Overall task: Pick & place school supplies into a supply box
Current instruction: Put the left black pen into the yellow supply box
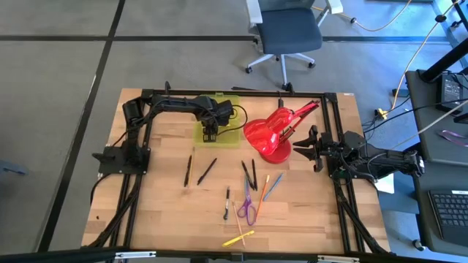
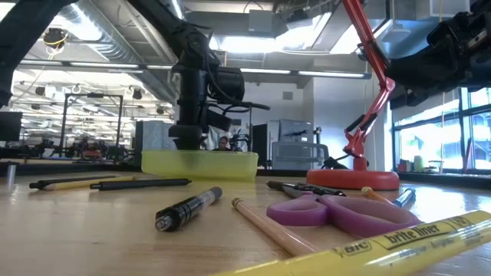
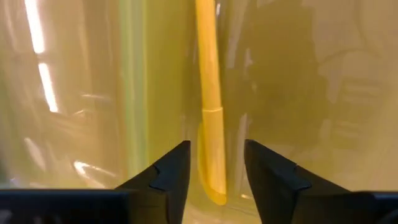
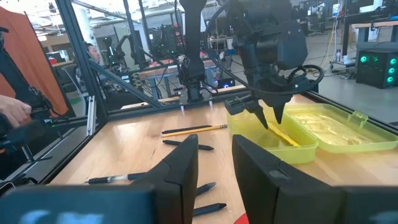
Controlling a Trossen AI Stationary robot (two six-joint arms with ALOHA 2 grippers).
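The translucent yellow-green supply box sits at the far middle of the table with its lid laid open. My left gripper points down into the box, open. A yellow pen lies in the box between the fingertips, with a gap on each side. My right gripper waits open above the table's right side. Black pens, purple scissors, an orange pencil and a yellow highlighter lie flat on the table.
A red desk lamp stands right of the box, between the two grippers. A black marker and a blue pen lie mid-table. A black frame edges the table. A person's hand shows beyond the table.
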